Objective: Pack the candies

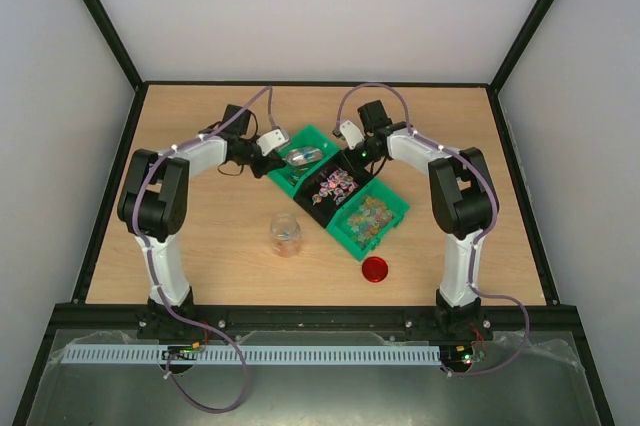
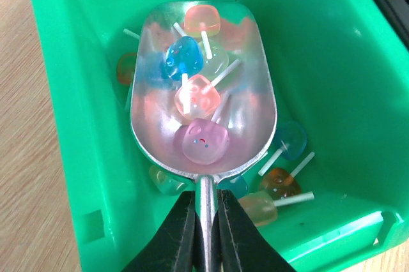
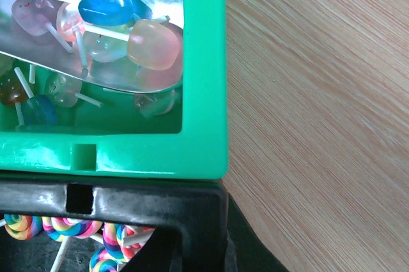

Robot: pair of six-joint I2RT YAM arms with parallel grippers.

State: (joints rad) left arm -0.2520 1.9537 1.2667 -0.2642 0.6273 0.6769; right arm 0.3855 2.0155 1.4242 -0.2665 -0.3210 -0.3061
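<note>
The candies point(image 1: 365, 218), tiny multicoloured pieces, fill the green bin point(image 1: 400, 209) at the lower right of a row of three bins. A small clear jar point(image 1: 286, 234) stands on the table in front of the row with a few coloured pieces in it. My left gripper point(image 1: 268, 143) point(image 2: 206, 198) is shut on the handle of a metal scoop point(image 2: 204, 93) point(image 1: 303, 155). The scoop is inside the upper-left green bin point(image 2: 319, 61) and holds several translucent jelly lollipops point(image 2: 203, 141). My right gripper point(image 1: 350, 133) point(image 3: 214, 246) is shut on the wall of the black middle bin point(image 3: 128, 202).
The black bin point(image 1: 312, 208) holds swirl lollipops point(image 3: 38, 230). A red round lid point(image 1: 375, 269) lies on the table to the right of the jar. More jelly lollipops point(image 2: 281, 186) lie on the floor of the upper-left green bin point(image 3: 204, 61).
</note>
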